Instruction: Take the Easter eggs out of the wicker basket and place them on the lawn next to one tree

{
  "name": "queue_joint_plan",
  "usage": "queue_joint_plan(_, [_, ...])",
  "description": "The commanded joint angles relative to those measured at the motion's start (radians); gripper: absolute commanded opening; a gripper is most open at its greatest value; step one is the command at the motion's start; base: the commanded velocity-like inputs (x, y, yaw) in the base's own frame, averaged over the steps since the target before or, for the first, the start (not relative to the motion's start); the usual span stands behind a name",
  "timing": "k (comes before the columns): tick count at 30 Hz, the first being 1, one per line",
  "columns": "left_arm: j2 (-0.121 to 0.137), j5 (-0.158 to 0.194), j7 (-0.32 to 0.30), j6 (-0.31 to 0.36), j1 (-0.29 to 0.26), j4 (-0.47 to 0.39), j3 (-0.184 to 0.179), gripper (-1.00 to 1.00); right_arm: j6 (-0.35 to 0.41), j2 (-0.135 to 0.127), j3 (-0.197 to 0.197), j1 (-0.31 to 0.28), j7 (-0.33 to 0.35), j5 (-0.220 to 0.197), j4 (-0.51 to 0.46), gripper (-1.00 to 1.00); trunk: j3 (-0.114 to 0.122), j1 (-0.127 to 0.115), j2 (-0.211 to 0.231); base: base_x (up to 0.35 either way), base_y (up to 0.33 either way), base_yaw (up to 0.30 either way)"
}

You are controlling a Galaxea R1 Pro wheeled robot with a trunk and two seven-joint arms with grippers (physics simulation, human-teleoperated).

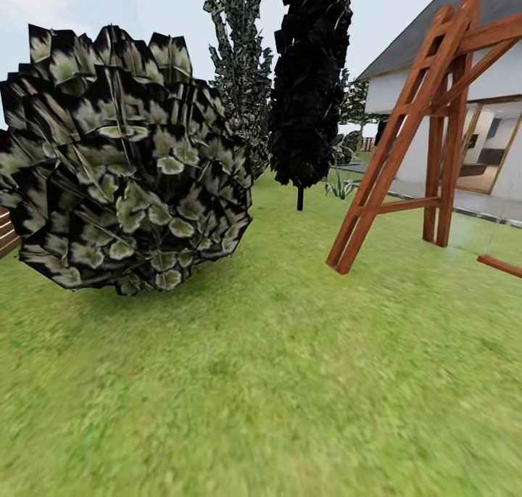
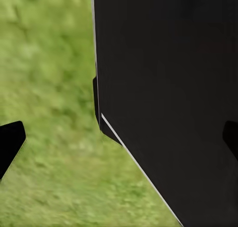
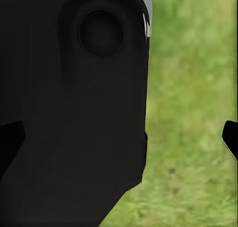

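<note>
- The lawn [image 1: 290, 381] takes up the whole foreground of the head view, mottled green and flat, running back toward the house.
- No eggs or basket to call in these views; what we have is grass, plants and garden structures.
- At the back, left of centre, a tall narrow tree [image 1: 239, 62] with grey-green leaves stands upright; its trunk is hidden behind the bush.
- Just beside it on the right is an all-black tree [image 1: 310, 83] on a thin dark trunk, planted in the grass.
- Up close on the left, a big round bush [image 1: 123, 163] of dark leaves with pale centres sits on the lawn and throws a shadow beneath it.
- On the right, a reddish-brown wooden frame [image 1: 406, 134] with slanted legs stands on the grass, a high beam reaching out from it to the right edge.
- Behind the frame is a white house [image 1: 500, 83] with a grey roof and an open glazed front, with a paved strip [image 1: 464, 199] along it.
- Left wrist view: the left pincer [image 2: 121, 140] points down at grass, its two dark fingertips at opposite edges, spread wide with nothing held. A black part of the robot [image 2: 168, 98] sits between them.
- Right wrist view: same story for the right pincer [image 3: 121, 137], tips far apart at the two edges, empty, over grass, with a black rounded robot part [image 3: 74, 98] in front.
</note>
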Motion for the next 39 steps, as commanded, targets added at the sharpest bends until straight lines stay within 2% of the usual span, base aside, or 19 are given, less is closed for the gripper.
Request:
queue_joint_plan(1, [0.000,0.000,0.000,0.000,0.001,-0.002,0.000,1.00,0.000,0.000,0.001,-0.001,0.000,0.000,0.002,1.00,-0.001,0.001,0.000,0.335,0.000,-0.001])
queue_joint_plan(16, [0.000,0.000,0.000,0.000,0.001,-0.002,0.000,1.00,0.000,-0.001,0.000,-0.001,0.000,0.000,0.002,1.00,-0.001,0.001,0.000,0.335,0.000,-0.005])
queue_joint_plan(27, [0.000,0.000,0.000,0.000,0.001,-0.002,0.001,1.00,0.000,0.000,0.000,-0.001,0.000,0.000,0.002,1.00,-0.001,0.001,0.000,0.335,0.000,-0.249])
queue_joint_plan(39, [0.000,0.000,0.000,0.000,0.001,-0.002,0.001,1.00,0.000,-0.001,-0.001,-0.001,0.000,0.000,0.002,1.00,-0.001,0.001,0.000,0.335,0.000,-0.023])
